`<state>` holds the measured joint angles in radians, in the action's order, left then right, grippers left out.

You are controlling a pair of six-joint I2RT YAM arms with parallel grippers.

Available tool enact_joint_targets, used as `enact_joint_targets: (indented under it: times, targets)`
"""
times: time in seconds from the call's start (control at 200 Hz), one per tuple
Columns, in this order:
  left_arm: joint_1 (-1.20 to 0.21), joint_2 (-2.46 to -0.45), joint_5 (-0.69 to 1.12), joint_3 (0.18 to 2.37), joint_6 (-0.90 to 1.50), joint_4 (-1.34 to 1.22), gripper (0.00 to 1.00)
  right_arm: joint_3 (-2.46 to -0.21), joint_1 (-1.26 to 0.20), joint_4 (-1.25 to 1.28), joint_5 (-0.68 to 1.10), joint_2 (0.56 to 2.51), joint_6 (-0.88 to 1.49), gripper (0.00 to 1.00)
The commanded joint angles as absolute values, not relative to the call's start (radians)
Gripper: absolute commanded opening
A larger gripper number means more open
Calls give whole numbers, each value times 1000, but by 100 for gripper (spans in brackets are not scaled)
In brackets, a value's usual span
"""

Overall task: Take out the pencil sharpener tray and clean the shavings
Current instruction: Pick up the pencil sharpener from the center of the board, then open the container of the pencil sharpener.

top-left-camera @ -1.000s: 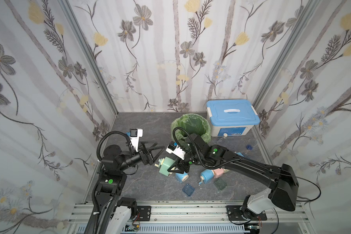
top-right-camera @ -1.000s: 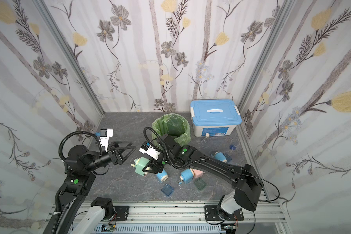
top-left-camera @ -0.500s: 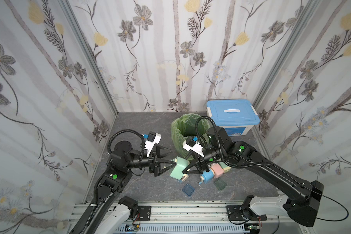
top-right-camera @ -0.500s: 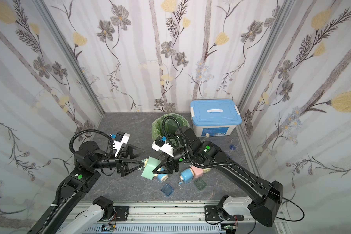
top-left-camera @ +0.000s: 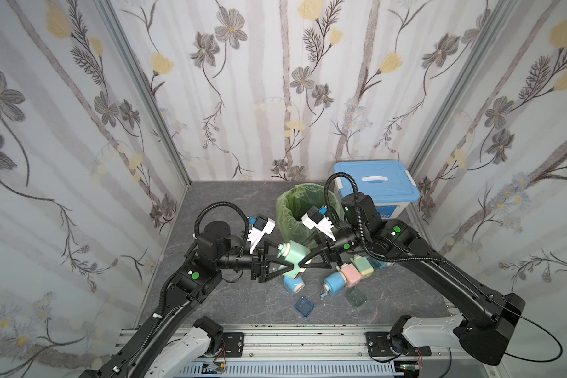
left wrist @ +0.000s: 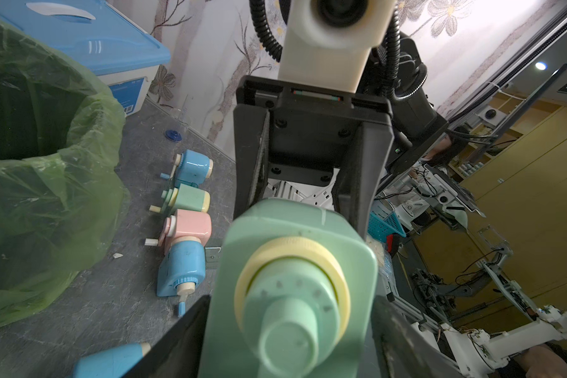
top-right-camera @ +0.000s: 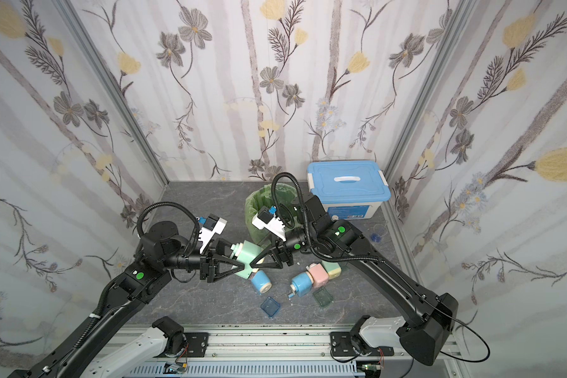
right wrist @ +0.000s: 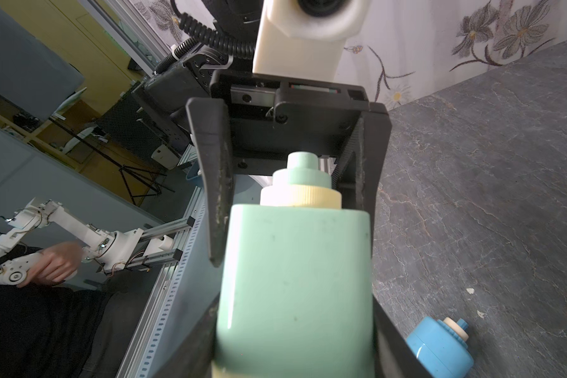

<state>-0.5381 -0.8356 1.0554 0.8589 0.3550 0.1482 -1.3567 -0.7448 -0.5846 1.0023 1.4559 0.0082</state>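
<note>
A mint-green pencil sharpener (top-left-camera: 292,253) (top-right-camera: 247,253) hangs in the air between both arms, just in front of the bin. My right gripper (top-left-camera: 303,257) (right wrist: 295,297) is shut on its rear body (right wrist: 295,261). My left gripper (top-left-camera: 288,255) (left wrist: 290,297) is shut on its front end, with the cream ring and knob (left wrist: 292,294) facing the left wrist camera. Its tray is hidden from every view. A few whitish shavings (right wrist: 469,290) (left wrist: 118,255) lie on the grey floor.
A green-lined bin (top-left-camera: 295,209) stands behind the grippers, a blue-lidded box (top-left-camera: 377,183) at the back right. Blue (top-left-camera: 293,284), blue (top-left-camera: 334,283), pink (top-left-camera: 351,275) and pale green (top-left-camera: 364,266) sharpeners lie below. Two loose translucent trays (top-left-camera: 304,306) (top-left-camera: 355,297) lie nearer the front rail.
The right gripper lifted the green sharpener off the floor and carried it toward the bin. The left gripper moved in from the left and closed on the sharpener's front end.
</note>
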Motion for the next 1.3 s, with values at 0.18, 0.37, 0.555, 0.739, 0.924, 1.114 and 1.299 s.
enact_joint_targets:
  times: [0.18, 0.37, 0.555, 0.739, 0.924, 1.114, 1.299]
  targets:
    - [-544, -831, 937, 846, 319, 112, 49, -1262, -708, -390, 1085, 1420, 74, 60]
    - [-543, -864, 871, 788, 385, -59, 41, -1046, -683, 18, 1081, 1348, 301, 89]
    - [-543, -914, 776, 745, 447, -244, 40, -844, -683, 416, 921, 1304, 494, 95]
    - [-543, -945, 762, 723, 513, -429, 40, -746, -683, 674, 821, 1320, 613, 97]
    - [-538, -969, 804, 728, 540, -493, 40, -697, -689, 844, 856, 1368, 683, 95]
    - [-536, -975, 873, 733, 558, -524, 41, -698, -689, 916, 898, 1378, 695, 88]
    - [-533, -955, 902, 728, 560, -522, 41, -691, -686, 948, 927, 1365, 692, 76]
